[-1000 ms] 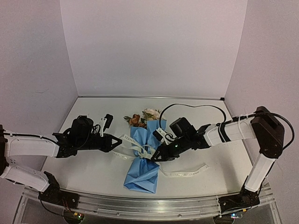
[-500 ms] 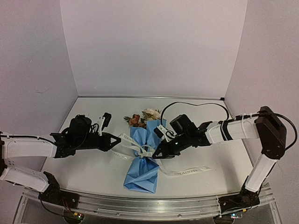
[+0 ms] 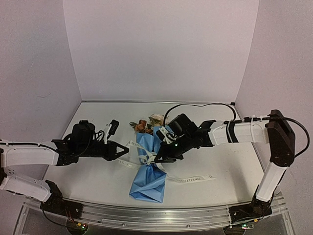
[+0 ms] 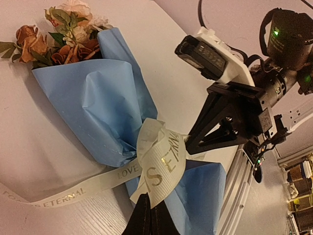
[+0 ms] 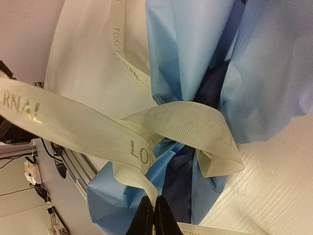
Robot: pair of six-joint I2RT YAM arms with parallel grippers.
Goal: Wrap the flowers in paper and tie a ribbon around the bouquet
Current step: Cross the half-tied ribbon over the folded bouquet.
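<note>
The left gripper (image 3: 121,151) hangs low over the table (image 3: 93,178), jaws pinched shut on a loop of the ribbon (image 3: 133,146) that runs to the waist of the bouquet (image 3: 146,142). The bouquet lies mid-table, flowers (image 3: 146,125) at the far end, paper (image 3: 146,183) flaring nearer. The right gripper (image 3: 157,158) sits at that waist, closed on another ribbon strand, a loose tail trailing right

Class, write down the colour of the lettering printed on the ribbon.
Gold, on a cream ribbon; it shows best in the left wrist view.
</note>
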